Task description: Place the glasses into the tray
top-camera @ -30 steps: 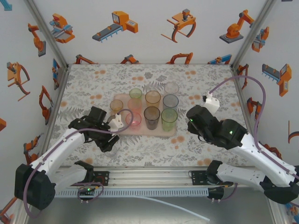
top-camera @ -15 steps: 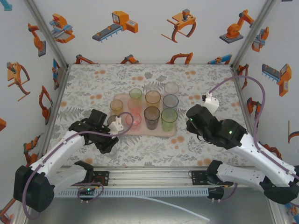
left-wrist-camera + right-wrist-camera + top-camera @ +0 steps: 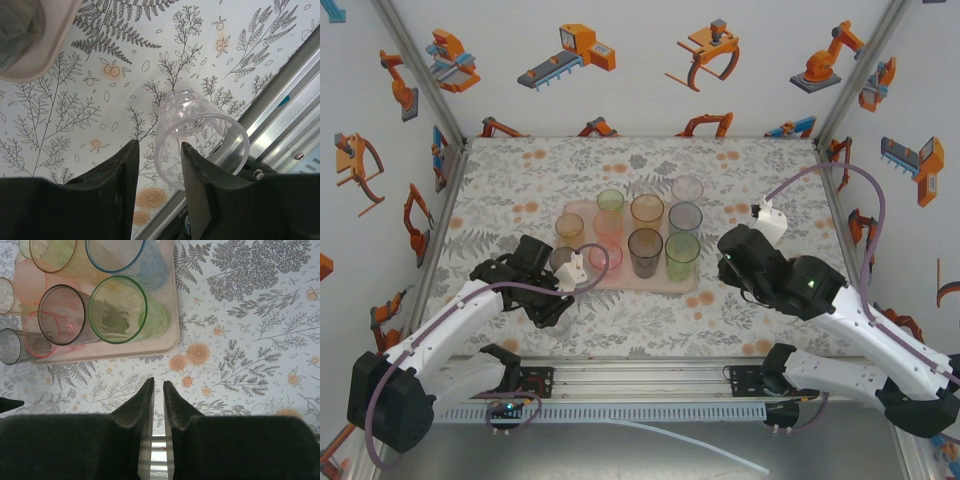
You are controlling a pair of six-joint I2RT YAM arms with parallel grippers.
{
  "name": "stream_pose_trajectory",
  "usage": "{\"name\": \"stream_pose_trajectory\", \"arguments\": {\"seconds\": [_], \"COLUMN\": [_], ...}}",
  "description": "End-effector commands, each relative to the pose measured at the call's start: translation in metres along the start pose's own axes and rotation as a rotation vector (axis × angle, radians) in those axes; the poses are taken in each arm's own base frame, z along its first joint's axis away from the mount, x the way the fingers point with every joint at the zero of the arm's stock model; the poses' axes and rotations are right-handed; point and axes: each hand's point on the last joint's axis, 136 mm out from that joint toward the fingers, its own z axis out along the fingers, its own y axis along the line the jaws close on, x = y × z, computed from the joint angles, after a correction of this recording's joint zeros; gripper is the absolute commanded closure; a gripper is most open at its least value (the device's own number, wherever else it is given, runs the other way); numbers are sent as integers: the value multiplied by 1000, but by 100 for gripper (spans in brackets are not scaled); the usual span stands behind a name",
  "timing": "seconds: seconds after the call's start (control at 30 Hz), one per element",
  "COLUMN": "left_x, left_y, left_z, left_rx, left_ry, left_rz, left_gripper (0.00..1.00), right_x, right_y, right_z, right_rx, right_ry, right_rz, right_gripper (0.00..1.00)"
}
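Several tinted glasses (image 3: 644, 250) stand on the pale pink tray (image 3: 630, 284) in mid-table; a green one (image 3: 118, 310) and a smoky one (image 3: 62, 315) are nearest its front rim (image 3: 172, 315). One clear glass (image 3: 200, 135) stands on the cloth in front of the tray's near left corner (image 3: 45, 55), close to the metal rail. My left gripper (image 3: 160, 145) straddles its wall, one finger inside against the rim, the other outside with a gap. At the front of the tray's left end sits the left gripper (image 3: 552, 303). My right gripper (image 3: 158, 382) hovers slightly open and empty over bare cloth right of the tray.
A pale glass (image 3: 687, 188) stands at the tray's far right corner. The aluminium front rail (image 3: 295, 95) runs just beyond the clear glass. The right gripper (image 3: 725, 262) sits close to the tray's right edge. Patterned walls enclose the table on three sides.
The left gripper's jaws have narrowed around the clear glass's wall, and the arm has shifted slightly. The right arm has not moved.
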Motion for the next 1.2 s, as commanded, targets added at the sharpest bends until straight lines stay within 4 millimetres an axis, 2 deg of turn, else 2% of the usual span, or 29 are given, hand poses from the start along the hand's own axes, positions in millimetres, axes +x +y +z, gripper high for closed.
{"name": "stream_pose_trajectory", "arguments": {"seconds": [0.0, 0.27, 0.77, 0.97, 1.17], "left_x": [-8, -10, -21, -27, -25], "left_y": [3, 5, 11, 10, 7], "left_z": [-4, -4, -16, -24, -31], "left_rx": [-12, -28, -70, -59, -55], "left_ry": [-18, -17, -52, -63, -55], "left_rz": [18, 17, -6, -33, -26], "left_gripper": [61, 66, 88, 90, 92], "right_x": [0, 0, 3, 4, 4], "right_y": [-3, -4, -8, -8, -9], "right_z": [1, 1, 2, 3, 3], "right_rx": [1, -3, -1, 0, -1], "right_ry": [-11, -11, -17, -15, -17], "right_rz": [16, 19, 22, 18, 20], "right_gripper": [83, 83, 83, 83, 83]}}
